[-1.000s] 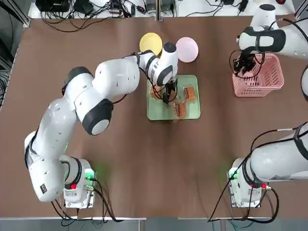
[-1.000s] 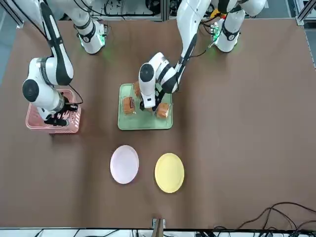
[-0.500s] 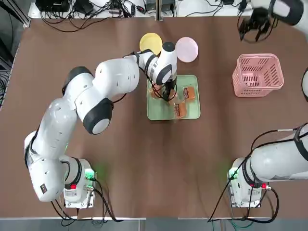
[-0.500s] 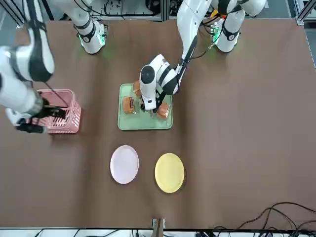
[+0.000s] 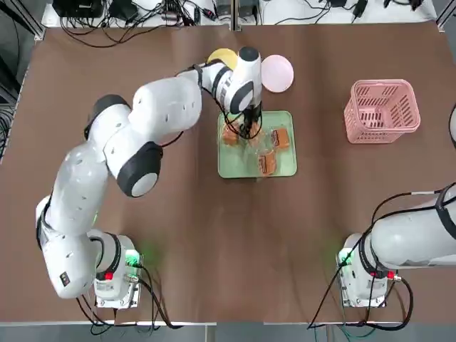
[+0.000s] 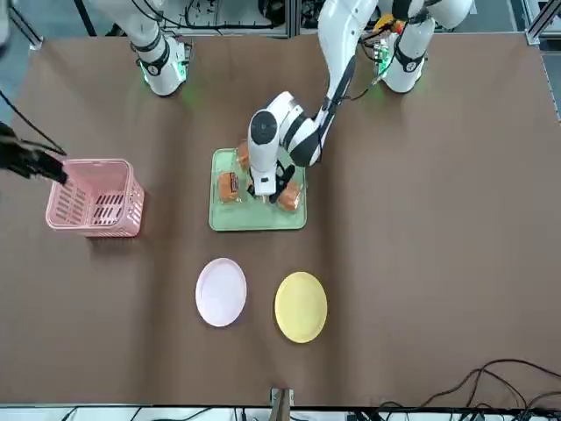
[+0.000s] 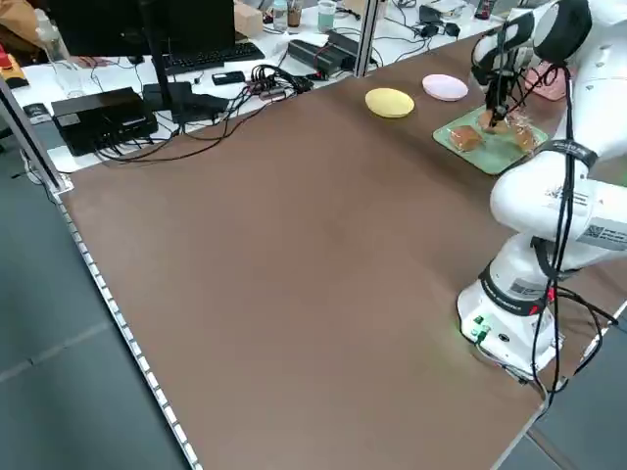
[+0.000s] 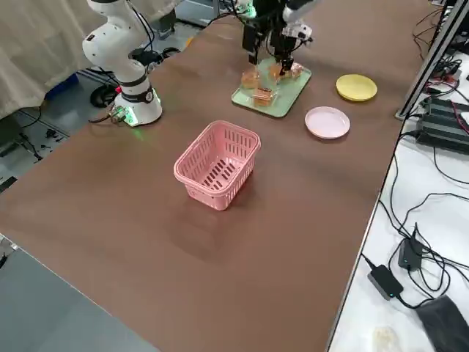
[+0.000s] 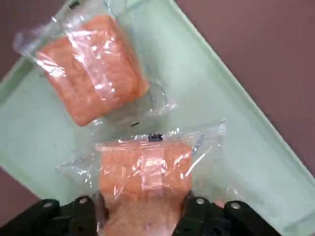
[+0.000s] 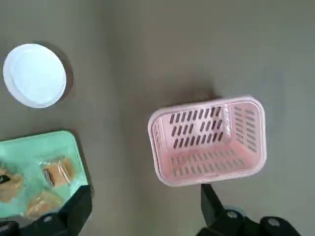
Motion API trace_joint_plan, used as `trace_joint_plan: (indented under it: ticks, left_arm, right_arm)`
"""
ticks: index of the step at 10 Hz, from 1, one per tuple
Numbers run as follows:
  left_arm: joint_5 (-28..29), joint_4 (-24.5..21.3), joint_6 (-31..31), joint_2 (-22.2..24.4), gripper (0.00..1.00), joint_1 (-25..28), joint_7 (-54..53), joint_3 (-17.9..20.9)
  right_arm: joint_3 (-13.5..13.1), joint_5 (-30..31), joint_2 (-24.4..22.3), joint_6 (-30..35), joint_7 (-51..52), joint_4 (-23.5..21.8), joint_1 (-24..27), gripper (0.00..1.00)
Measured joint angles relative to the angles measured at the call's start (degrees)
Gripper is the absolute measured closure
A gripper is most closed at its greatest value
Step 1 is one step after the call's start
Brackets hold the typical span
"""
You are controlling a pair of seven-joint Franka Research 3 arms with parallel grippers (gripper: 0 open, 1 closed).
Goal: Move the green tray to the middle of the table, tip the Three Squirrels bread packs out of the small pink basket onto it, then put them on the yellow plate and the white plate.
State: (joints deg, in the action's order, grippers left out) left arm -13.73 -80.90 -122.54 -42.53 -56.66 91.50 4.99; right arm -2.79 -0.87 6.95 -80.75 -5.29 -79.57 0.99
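We note the green tray, a flat mint square with rounded corners and a low rim, lying mid-table on the dark brown surface. On it sit the Three Squirrels bread packs: small golden-brown loaves in crinkled clear wrap, scattered, their long axes at differing angles. The left end effector points down over the tray's far-left part, fingers pinching one pack across its sides. Beyond the tray's far edge lie two smooth round plates, the yellow plate partly hidden by the arm and the white plate just beside it. Well to the tray's right stands the small pink basket, slatted plastic, upright, rectangular rim up. The right end effector hangs above the basket, fingers spread, holding nothing.
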Motion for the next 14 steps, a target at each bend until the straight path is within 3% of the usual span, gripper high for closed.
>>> trace_joint_plan:
  ticks: [2,4,9,11,14]
  left_arm:
    - [1.02,-0.23,9.50,3.60,0.51,-0.24,-9.25,-0.13]
    - [1.38,-1.75,12.97,4.18,0.51,-0.71,-20.70,-0.75]
    - [1.43,-14.50,13.29,8.16,0.51,-0.88,-38.84,-4.36]
    - [1.43,-15.53,10.99,8.67,0.51,0.50,-40.11,-4.13]
    - [1.42,-15.50,5.42,8.49,0.51,7.42,-42.92,-4.09]
  right_arm:
    - [-0.08,-0.35,-0.45,0.84,0.29,0.20,-0.05,0.02]
    - [0.15,-0.58,-0.74,-2.67,0.31,-2.06,-0.43,0.02]
    - [0.35,-0.66,-3.01,-4.12,0.36,-5.32,-0.82,0.02]
    - [0.67,-0.68,-3.03,-4.25,0.38,-5.43,-1.20,0.02]
    - [0.71,-0.89,-3.07,-4.28,0.38,-5.53,-1.44,0.02]
